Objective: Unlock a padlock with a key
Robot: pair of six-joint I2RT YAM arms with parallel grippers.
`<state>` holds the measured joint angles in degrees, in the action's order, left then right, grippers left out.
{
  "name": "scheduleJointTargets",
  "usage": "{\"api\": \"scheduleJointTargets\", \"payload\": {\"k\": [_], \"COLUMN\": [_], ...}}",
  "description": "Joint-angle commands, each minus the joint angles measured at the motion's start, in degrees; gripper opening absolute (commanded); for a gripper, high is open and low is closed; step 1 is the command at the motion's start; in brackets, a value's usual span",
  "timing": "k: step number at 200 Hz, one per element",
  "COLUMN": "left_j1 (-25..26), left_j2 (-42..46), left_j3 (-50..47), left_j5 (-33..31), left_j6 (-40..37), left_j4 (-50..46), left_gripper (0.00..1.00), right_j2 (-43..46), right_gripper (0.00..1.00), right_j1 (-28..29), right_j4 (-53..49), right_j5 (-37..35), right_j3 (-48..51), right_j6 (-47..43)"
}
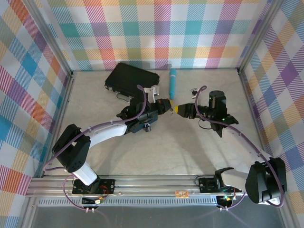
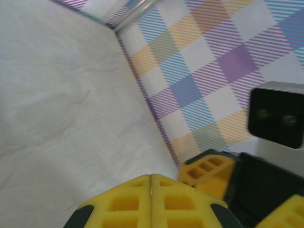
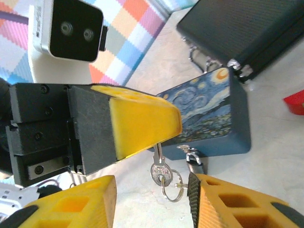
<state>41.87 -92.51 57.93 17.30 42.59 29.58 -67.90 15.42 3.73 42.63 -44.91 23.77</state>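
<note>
Two yellow fingers [image 3: 71,209] of the right gripper [image 3: 152,190] stand apart in the foreground, holding nothing. Between them the key [image 3: 159,167] hangs head down with its wire ring [image 3: 169,190], its blade pinched in the closed tips of the left gripper [image 3: 173,127]. Just behind sits the starry-night box [image 3: 213,109]; farther back lies the black case [image 3: 247,33].

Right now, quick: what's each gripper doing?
Left gripper: closed, pinching the key by its blade.
Right gripper: open, holding nothing.
</note>
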Motion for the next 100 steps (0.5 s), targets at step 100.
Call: {"api": "scheduleJointTargets", "payload": {"k": [100], "left_j1": [-0.47], "left_j2": [1.36], "left_j3": [-2.82], "left_j5": [4.17], "left_j6": [3.27], "left_j4": [16.01], "left_gripper": [0.00], "right_j2": [-2.61], "right_gripper": [0.11], "right_j1": [-0.30], "right_j4": [14.64], "right_j5": [9.16], "right_j3": [3.71], "right_j6": [5.88]}}
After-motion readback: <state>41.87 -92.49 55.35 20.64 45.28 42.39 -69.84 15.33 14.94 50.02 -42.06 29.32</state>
